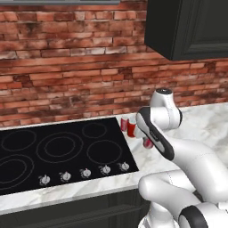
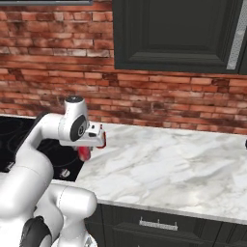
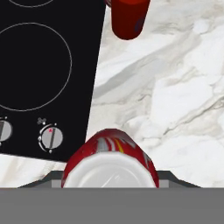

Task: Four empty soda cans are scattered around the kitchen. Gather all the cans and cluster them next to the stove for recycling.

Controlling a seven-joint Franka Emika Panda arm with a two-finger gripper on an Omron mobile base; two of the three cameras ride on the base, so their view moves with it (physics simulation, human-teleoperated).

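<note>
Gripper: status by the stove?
Gripper shut on soda can, held above marble counter. Two cans already beside stove. Nothing blocking the drop spot.

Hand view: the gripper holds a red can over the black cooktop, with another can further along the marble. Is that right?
Not quite. In the hand view the gripper holds the held can over the marble counter, just beside the cooktop, not over the glass. The other can does stand further along the marble.
</note>
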